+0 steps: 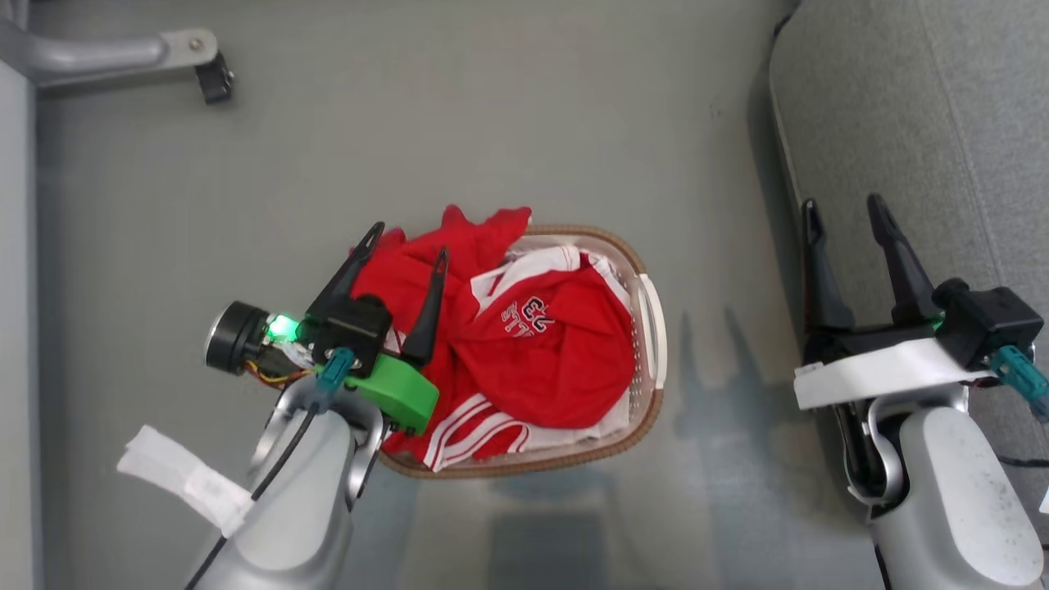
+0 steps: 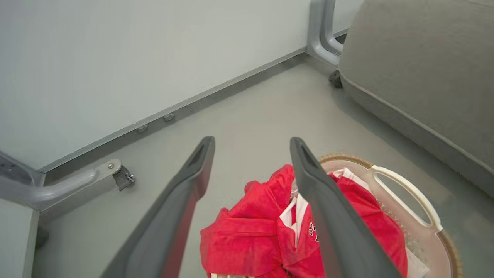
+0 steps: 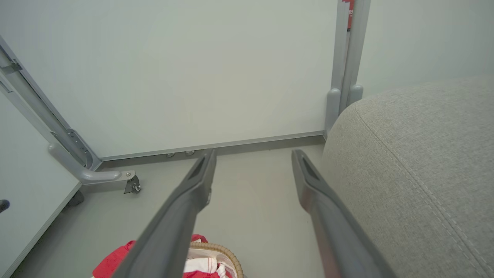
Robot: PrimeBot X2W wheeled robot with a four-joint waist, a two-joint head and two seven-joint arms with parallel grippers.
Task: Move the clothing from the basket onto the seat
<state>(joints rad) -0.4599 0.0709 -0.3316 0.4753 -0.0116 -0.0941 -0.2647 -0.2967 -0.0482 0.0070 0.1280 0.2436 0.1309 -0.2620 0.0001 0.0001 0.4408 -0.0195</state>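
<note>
Clothing (image 1: 549,360) filled the basket (image 1: 524,469). The left pincer (image 1: 407,243) hung spread above it and needed to sink deep before closing on a thick fold. The right pincer (image 1: 843,205) was also spread.

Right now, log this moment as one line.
left gripper: open, above clothing | right gripper: open, beside seat | clothing: in basket, ungrasped
</note>
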